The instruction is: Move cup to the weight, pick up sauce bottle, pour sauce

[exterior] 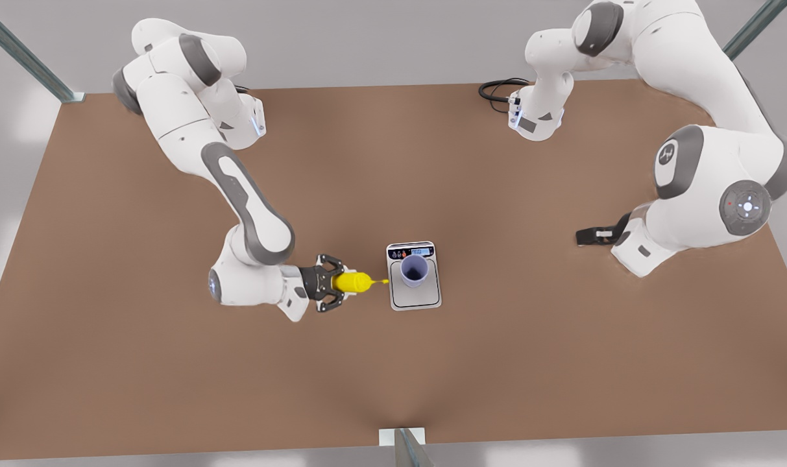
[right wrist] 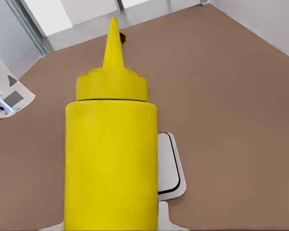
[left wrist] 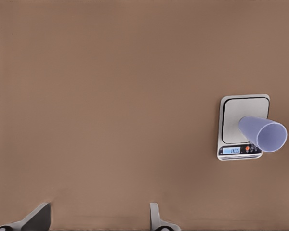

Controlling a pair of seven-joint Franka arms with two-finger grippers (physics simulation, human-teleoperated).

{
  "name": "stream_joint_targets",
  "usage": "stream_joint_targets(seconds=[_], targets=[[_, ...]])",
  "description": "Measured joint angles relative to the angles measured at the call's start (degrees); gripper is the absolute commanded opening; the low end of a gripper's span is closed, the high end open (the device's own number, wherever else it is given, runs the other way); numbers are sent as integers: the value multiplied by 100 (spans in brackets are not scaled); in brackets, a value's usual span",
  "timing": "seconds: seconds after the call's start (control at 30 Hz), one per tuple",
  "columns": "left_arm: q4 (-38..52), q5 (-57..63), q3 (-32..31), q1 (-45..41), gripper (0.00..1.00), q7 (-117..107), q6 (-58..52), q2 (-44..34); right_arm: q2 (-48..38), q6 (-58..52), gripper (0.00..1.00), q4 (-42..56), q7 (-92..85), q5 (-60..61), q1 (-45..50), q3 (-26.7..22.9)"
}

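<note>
The lavender-blue cup stands upright on the weight, a silver-grey scale with its display strip at the far end. My right gripper, on the front view's left, is shut on the yellow sauce bottle. The bottle lies level, its nozzle pointing at the cup and its tip at the scale's near edge. In the right wrist view the sauce bottle stands in front of the weight. My left gripper waits open and high above the table on the front view's right. Its view shows the cup on the weight.
The brown table stretches wide around the scale. A black cable loop lies at the back by an arm base. A metal post stands at the front edge.
</note>
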Motion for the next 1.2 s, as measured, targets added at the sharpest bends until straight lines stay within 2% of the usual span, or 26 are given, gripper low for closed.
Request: stream_joint_targets(seconds=[0.07,0.1,0.33,0.47,0.63,0.67,0.87,0.97,1.1,1.2], targets=[[-1475,198,10,-10,100,8,856,-865,-141,-43,50,-11,346,-244,108,21],[-1728,264,10,-10,100,16,1094,-888,-239,-76,50,-56,441,-312,116,36],[-1730,446,10,13,100,-18,1035,-620,-476,-9,50,148,1751,-1410,718,120],[-1730,461,2,-1,100,-17,1035,-616,-132,-69,50,647,2640,-2345,1002,76],[-1730,467,1,-3,100,-14,1016,-611,224,-196,50,1074,2805,-2393,1148,-150],[-1730,468,2,-3,100,-15,1016,-575,219,-342,47,1115,2802,-2296,1062,-144],[-1730,462,1,-21,100,-32,1025,-563,175,-1542,47,1112,872,24,-346,-108],[-1730,461,-6,-20,100,-36,1025,-563,179,-1879,47,162,-944,1107,-1168,-112],[-1730,462,-1,-36,100,-5,1025,-538,184,-2750,47,-557,-2898,1852,-2187,-111],[-1730,466,-8,-38,100,-6,1025,-537,452,-3202,47,-784,-4057,1923,-2696,-115]])
